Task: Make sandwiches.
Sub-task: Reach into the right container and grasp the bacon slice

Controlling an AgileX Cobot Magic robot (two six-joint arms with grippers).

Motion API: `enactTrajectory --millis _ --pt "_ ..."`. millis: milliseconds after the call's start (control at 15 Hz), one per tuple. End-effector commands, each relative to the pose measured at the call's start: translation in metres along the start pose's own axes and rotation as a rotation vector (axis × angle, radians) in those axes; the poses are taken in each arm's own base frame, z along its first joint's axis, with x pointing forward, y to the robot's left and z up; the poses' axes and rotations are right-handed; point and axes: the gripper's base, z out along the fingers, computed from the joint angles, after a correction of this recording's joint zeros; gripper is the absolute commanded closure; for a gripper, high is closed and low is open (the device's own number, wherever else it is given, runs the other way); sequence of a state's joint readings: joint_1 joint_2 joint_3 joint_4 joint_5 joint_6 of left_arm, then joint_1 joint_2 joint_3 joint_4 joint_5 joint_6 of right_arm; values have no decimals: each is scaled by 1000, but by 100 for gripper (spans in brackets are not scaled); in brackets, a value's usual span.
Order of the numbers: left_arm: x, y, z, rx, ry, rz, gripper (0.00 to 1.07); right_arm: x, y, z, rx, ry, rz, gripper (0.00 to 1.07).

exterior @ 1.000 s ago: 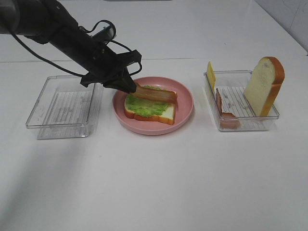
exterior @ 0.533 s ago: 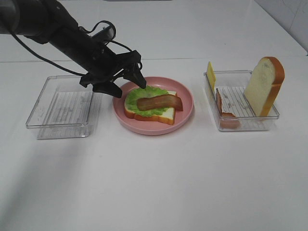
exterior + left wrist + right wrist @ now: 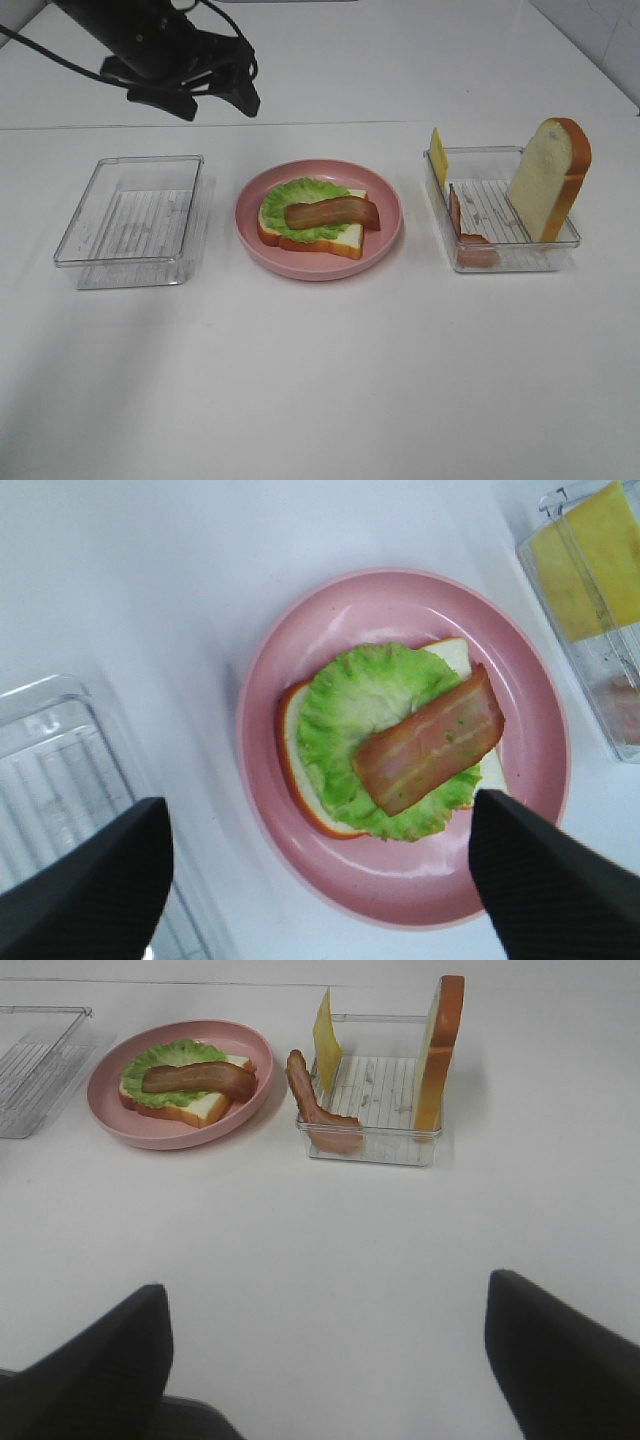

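The sandwich stands as a bread slice (image 3: 338, 240) on the pink plate (image 3: 388, 228), topped with a lettuce leaf (image 3: 300, 196) and one bacon strip (image 3: 335, 212). The wrist view from above shows the same bacon strip (image 3: 430, 742) lying across the lettuce (image 3: 345, 720). My left gripper (image 3: 212, 103) hangs open and empty, raised behind and left of the plate. A second bread slice (image 3: 548, 180) leans upright in the right tray (image 3: 500, 264), with a cheese slice (image 3: 438, 155) and another bacon strip (image 3: 462, 228). My right gripper (image 3: 325, 1305) is open over bare table, well short of that tray.
An empty clear tray (image 3: 130, 215) sits left of the plate. White tabletop stretches in front of the plate and both trays. The table's far edge runs behind them.
The left gripper opened and let the bacon strip drop onto the lettuce. It then rose and pulled back to the far left. The right gripper stayed still.
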State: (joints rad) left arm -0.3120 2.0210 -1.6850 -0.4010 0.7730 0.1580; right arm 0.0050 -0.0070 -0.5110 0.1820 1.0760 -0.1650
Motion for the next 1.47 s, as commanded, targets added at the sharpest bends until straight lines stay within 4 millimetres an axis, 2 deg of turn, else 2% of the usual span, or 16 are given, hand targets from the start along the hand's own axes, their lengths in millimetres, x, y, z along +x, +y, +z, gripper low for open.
enactTrajectory --millis 67,400,467,667,733,800,867,1067,1267,1467 --pt "-3 -8 -45 -67 5 24 29 1 0 0 4 -17 5 27" --pt "14 -31 -138 -90 73 59 29 1 0 0 4 -17 5 27" --pt "25 -37 -175 -118 78 61 29 1 0 0 4 -17 5 27" --pt "56 -44 -227 -152 31 85 29 1 0 0 4 -17 5 27" --pt "71 -44 -238 -165 13 73 29 1 0 0 4 -17 5 27" --pt "79 -43 -241 -172 12 71 29 1 0 0 4 -17 5 27" --pt "97 -41 -248 -182 11 66 29 1 0 0 4 -17 5 27" --pt "158 -39 -270 -178 -59 72 29 1 0 0 4 -17 5 27" --pt "224 -33 -281 -173 -122 83 29 1 0 0 4 -17 5 27" --pt "279 -24 -293 -204 -219 130 29 1 0 0 4 -17 5 27"
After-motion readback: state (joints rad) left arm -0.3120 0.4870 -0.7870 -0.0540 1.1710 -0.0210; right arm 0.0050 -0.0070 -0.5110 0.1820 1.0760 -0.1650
